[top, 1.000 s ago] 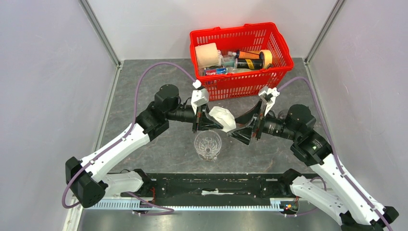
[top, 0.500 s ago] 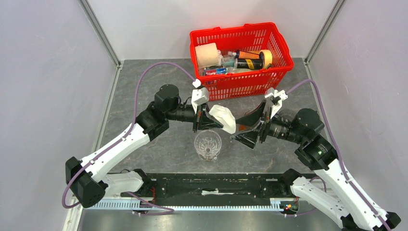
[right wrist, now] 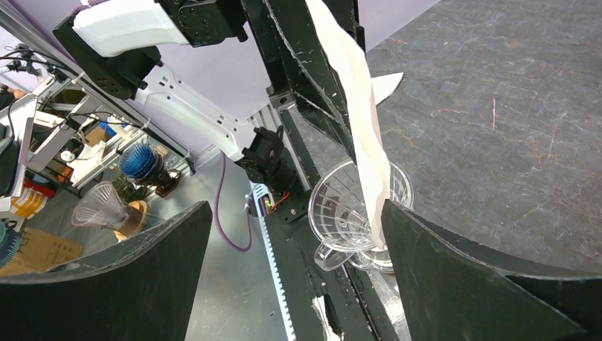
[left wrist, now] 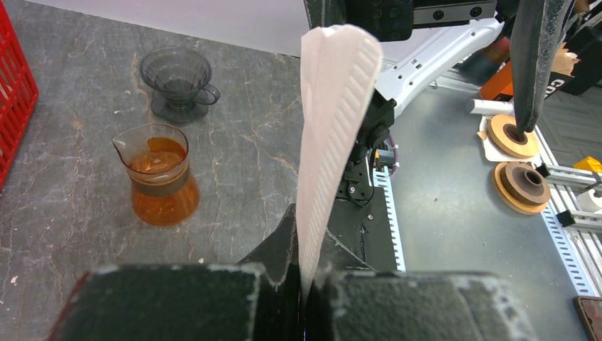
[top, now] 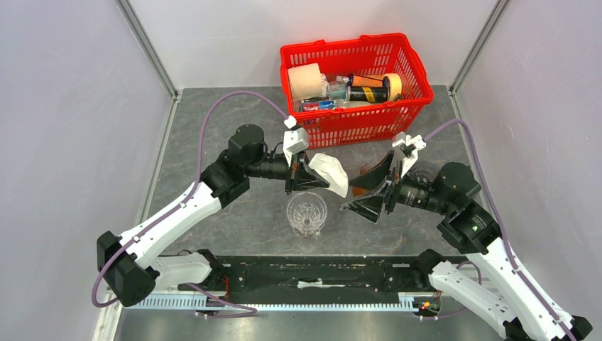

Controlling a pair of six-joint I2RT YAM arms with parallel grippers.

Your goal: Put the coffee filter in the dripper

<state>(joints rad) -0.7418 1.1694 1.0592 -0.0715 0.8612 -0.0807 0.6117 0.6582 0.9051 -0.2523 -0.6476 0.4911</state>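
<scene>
nearest the bases, the dripper (top: 307,212) stands upright on the table (top: 234,206), mouth up, with no filter seated in it. just beyond it, i have the left gripper (top: 304,179) clamped tight on one edge of the coffee filter (top: 331,174); in the left wrist view the paper (left wrist: 330,128) stands edge-on out of the closed fingers (left wrist: 397,305). from the right wrist view the filter's lower tip (right wrist: 358,121) overlaps the dripper's rim (right wrist: 334,213); i cannot tell if they touch. the right gripper (top: 362,201) sits just right of the dripper, jaws spread wide and holding nothing, aimed at the filter. farther out, a small carafe of brown liquid (left wrist: 160,177) and a dark smoky cup (left wrist: 177,82) stand apart on the table. the red basket (top: 355,128) is at the far edge, with assorted items inside.
</scene>
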